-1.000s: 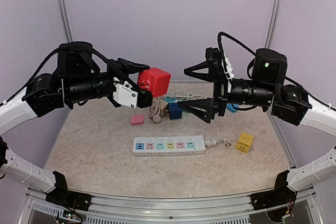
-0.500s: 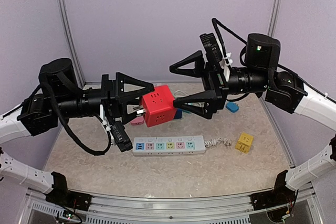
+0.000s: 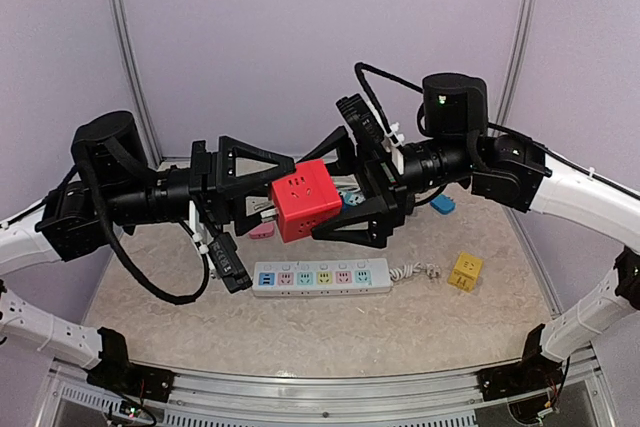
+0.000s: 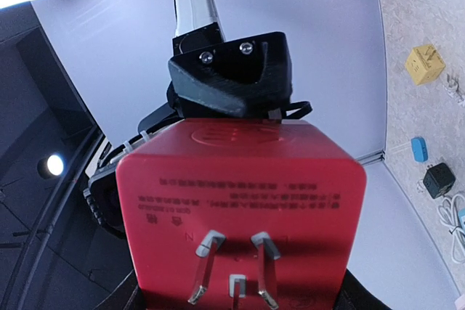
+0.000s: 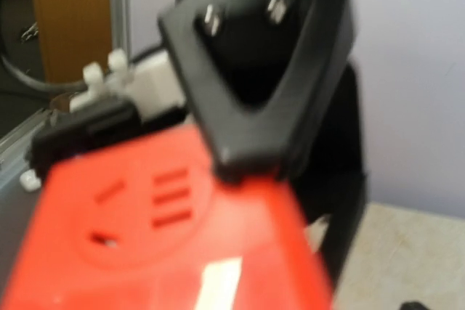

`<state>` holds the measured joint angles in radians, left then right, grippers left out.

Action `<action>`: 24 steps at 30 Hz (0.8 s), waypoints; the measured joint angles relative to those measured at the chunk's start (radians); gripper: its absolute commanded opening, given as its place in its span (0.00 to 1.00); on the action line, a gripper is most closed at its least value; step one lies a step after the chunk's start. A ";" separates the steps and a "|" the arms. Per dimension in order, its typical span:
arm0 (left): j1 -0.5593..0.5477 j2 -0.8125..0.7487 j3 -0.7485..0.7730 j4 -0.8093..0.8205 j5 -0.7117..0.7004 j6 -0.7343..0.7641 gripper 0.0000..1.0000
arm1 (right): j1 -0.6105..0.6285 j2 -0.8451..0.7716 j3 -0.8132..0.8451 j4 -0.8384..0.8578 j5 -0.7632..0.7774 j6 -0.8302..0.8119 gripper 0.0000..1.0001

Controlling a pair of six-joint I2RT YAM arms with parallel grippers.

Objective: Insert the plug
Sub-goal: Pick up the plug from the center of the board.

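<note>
Swinging in from the right over the last half second, the right arm point(image 3: 560, 187) has brought its gripper point(image 3: 320, 195) up to the red cube plug point(image 3: 303, 199), which has itself barely shifted. Below them lies the speckled surface point(image 3: 180, 317), with the left arm point(image 3: 60, 217) reaching in from the other side. A white power strip point(image 3: 322, 276) with pastel sockets lies flat near the middle of the surface, its cord coiled at the right end. The red cube plug hangs in the air above and behind the strip, pinched in the left gripper point(image 3: 272, 192). The right gripper is spread wide, one fingertip above the cube's right side and one below it; I cannot tell whether they touch it. In the left wrist view the cube's metal prongs point(image 4: 232, 277) face the camera. A yellow cube point(image 3: 465, 270) sits just right of the cord, a small blue plug point(image 3: 442, 204) further back, and a pink plug point(image 3: 262, 230) behind the strip's left end.
</note>
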<state>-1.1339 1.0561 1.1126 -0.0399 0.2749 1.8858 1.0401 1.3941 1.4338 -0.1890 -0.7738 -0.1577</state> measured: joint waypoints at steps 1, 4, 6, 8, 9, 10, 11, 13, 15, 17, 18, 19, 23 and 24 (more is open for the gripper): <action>0.000 0.000 0.000 0.006 0.002 0.000 0.00 | 0.006 0.012 0.004 -0.015 0.000 -0.010 0.88; 0.000 0.000 -0.001 0.018 0.002 -0.004 0.00 | 0.020 0.033 0.012 -0.044 -0.002 -0.024 0.69; 0.000 0.000 -0.006 0.026 0.002 -0.008 0.00 | 0.021 0.035 0.013 -0.048 -0.005 -0.034 0.49; 0.000 -0.006 -0.017 0.033 0.000 -0.018 0.00 | 0.022 0.032 0.012 -0.048 -0.010 -0.034 0.21; 0.000 -0.010 -0.020 0.037 0.002 -0.040 0.00 | 0.023 0.032 0.012 -0.038 -0.013 -0.043 0.08; 0.000 -0.014 -0.025 0.045 0.005 -0.062 0.00 | 0.024 0.032 0.012 -0.024 -0.021 -0.051 0.00; -0.001 -0.017 -0.026 0.051 0.005 -0.067 0.00 | 0.025 0.032 0.012 -0.011 -0.022 -0.051 0.00; -0.002 -0.021 -0.030 0.053 0.004 -0.076 0.00 | 0.026 0.032 0.012 -0.007 -0.019 -0.042 0.00; -0.002 -0.021 -0.034 0.058 -0.001 -0.085 0.00 | 0.026 0.032 0.006 -0.003 -0.016 -0.038 0.00; -0.002 -0.022 -0.039 0.057 -0.011 -0.095 0.36 | 0.026 0.028 -0.007 0.009 -0.003 -0.032 0.00; -0.002 -0.022 -0.041 0.056 -0.018 -0.098 0.53 | 0.026 0.026 -0.013 0.011 0.004 -0.030 0.00; -0.002 -0.022 -0.042 0.052 -0.025 -0.103 0.62 | 0.026 0.021 -0.019 0.012 0.016 -0.027 0.00; -0.007 -0.022 -0.042 0.027 -0.085 -0.115 0.98 | 0.033 0.011 -0.029 0.004 0.090 -0.013 0.00; -0.007 -0.023 -0.043 0.006 -0.104 -0.122 0.99 | 0.031 0.008 -0.030 -0.004 0.114 -0.007 0.00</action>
<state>-1.1408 1.0328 1.0698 -0.0334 0.1711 1.7638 1.0710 1.4021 1.4040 -0.1932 -0.6594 -0.1646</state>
